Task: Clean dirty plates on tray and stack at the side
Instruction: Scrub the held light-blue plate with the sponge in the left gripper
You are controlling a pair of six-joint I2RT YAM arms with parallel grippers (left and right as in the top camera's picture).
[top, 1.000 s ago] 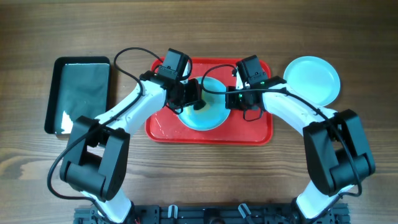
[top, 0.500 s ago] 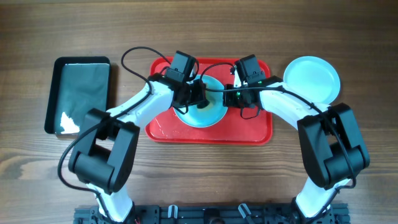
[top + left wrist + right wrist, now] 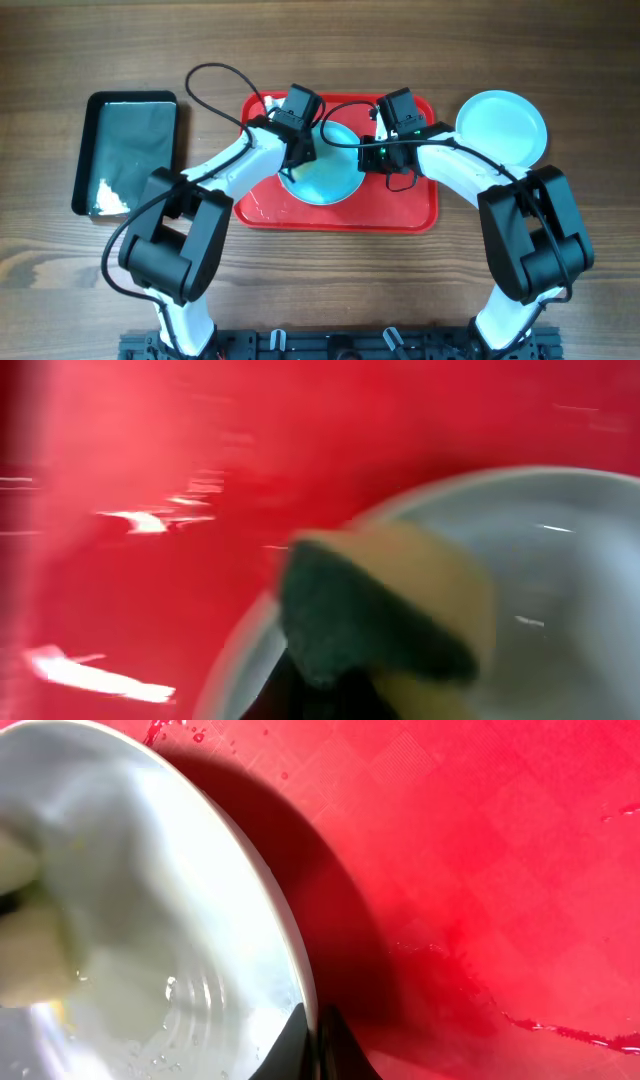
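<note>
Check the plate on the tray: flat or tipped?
Tipped: right fingers pinch the plate by its rim, raised off the tray, shadow underneath.

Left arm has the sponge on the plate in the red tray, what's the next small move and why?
Probably sweep the sponge from the rim toward the middle of the plate. The left gripper holds it at the plate's edge, the right gripper pinches the opposite rim, and droplets show on the inside.
</note>
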